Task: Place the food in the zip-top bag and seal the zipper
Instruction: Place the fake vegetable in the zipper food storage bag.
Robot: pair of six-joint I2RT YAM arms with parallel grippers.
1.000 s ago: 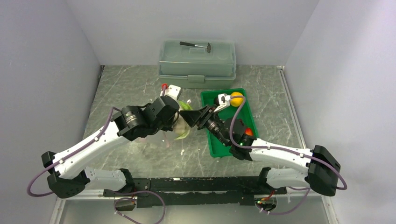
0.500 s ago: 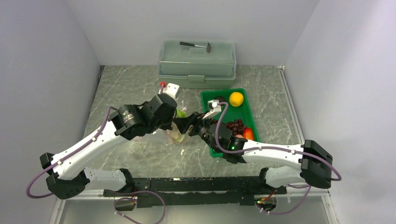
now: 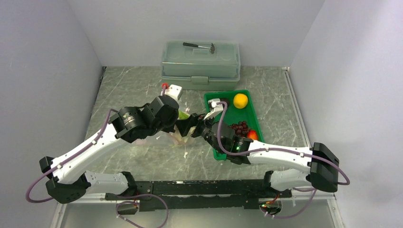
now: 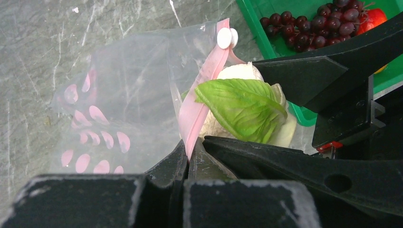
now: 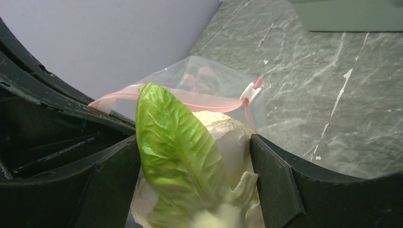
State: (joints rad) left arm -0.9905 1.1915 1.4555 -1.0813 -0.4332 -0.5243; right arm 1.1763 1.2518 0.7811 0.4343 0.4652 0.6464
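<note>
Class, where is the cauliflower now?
Top view: the cauliflower is mid-table, just left of the green tray, held by the right hand at the mouth of the bag.

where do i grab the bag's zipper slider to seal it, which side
Pinch the white slider across its two flat sides, at the far end of the pink zipper strip. Come from above, beyond that end: the left gripper clamps the near end and the cauliflower sits in the mouth.

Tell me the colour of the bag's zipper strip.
The zipper strip is pink, with a white slider; it shows clearest in the left wrist view.
</note>
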